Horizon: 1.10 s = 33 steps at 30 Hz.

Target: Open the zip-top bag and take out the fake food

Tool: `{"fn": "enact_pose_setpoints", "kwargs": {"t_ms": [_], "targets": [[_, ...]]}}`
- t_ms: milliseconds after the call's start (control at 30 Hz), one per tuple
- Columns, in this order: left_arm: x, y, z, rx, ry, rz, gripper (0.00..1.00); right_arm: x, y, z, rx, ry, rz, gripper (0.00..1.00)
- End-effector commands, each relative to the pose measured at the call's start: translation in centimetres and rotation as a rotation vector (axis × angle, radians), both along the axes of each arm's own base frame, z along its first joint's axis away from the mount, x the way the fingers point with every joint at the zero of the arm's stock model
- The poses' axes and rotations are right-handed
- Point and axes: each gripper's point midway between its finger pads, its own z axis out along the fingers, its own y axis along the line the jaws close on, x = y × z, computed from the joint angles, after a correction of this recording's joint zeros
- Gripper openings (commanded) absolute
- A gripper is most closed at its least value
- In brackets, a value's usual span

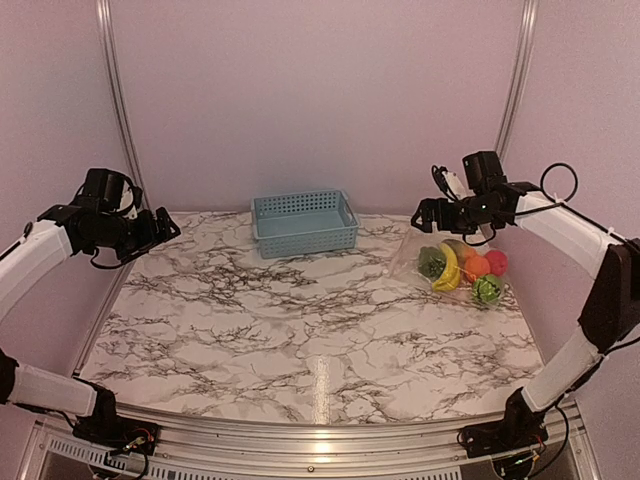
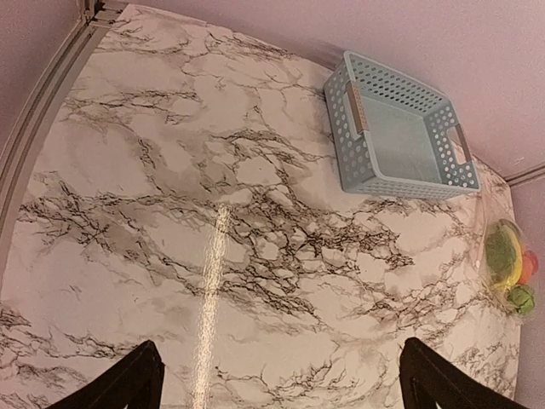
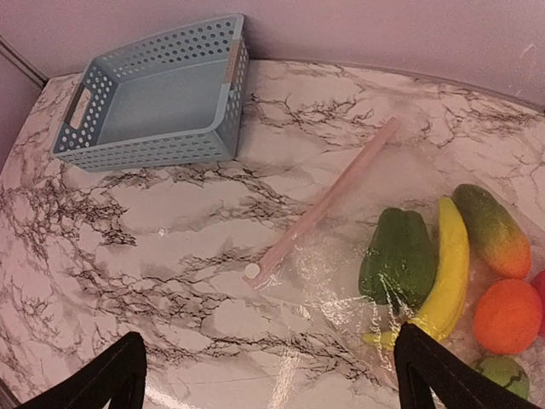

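Observation:
The clear zip-top bag (image 1: 420, 252) lies flat on the marble table at the right, its pinkish zip strip (image 3: 328, 201) toward the table's middle. It also shows in the right wrist view (image 3: 341, 290) and the left wrist view (image 2: 492, 223). Inside it is the fake food: a dark green pepper (image 3: 398, 256), a yellow banana (image 3: 449, 268), an orange fruit (image 3: 508, 315), a green-to-orange piece (image 3: 492, 228), a red fruit (image 1: 496, 262) and a light green piece (image 1: 487, 289). My right gripper (image 1: 422, 213) hangs open and empty above the bag's zip edge. My left gripper (image 1: 165, 228) is open and empty, high at the far left.
A light blue slatted basket (image 1: 304, 222) stands empty at the back centre; it also shows in the left wrist view (image 2: 397, 134) and the right wrist view (image 3: 153, 98). Metal frame posts rise at both back corners. The pink walls close in the table.

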Motion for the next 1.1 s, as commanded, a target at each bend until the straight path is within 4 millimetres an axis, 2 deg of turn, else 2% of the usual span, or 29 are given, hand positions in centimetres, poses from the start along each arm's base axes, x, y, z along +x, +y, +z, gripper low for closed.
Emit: {"fn": "enact_pose_setpoints", "kwargs": {"t_ms": [0,167,233,333,533,867,1067], "targets": [[0.7,0.3,1.1,0.04,0.003,-0.011,0.99,1.4,-0.1,-0.5,-0.067,0.038,-0.089,0.97],[0.6,0.0,0.5,0.026,0.01,-0.021,0.99,3.8,0.3,-0.6,-0.076,0.056,-0.156,0.95],[0.3,0.4,-0.1,0.043,0.022,-0.008,0.99,4.7,0.5,-1.3,-0.079,0.068,-0.171,0.94],[-0.1,1.5,-0.6,0.092,0.034,0.035,0.99,5.8,1.1,-3.3,-0.089,0.108,-0.174,0.91],[-0.4,1.7,-0.7,0.072,0.042,0.064,0.99,7.3,1.5,-7.0,-0.153,0.158,-0.198,0.89],[-0.5,2.2,-1.6,0.069,0.062,0.11,0.99,11.7,2.1,-11.3,-0.208,0.202,-0.236,0.86],[0.3,2.6,-2.1,0.097,0.076,0.13,0.99,13.8,2.0,-13.6,-0.242,0.22,-0.276,0.83]]}}
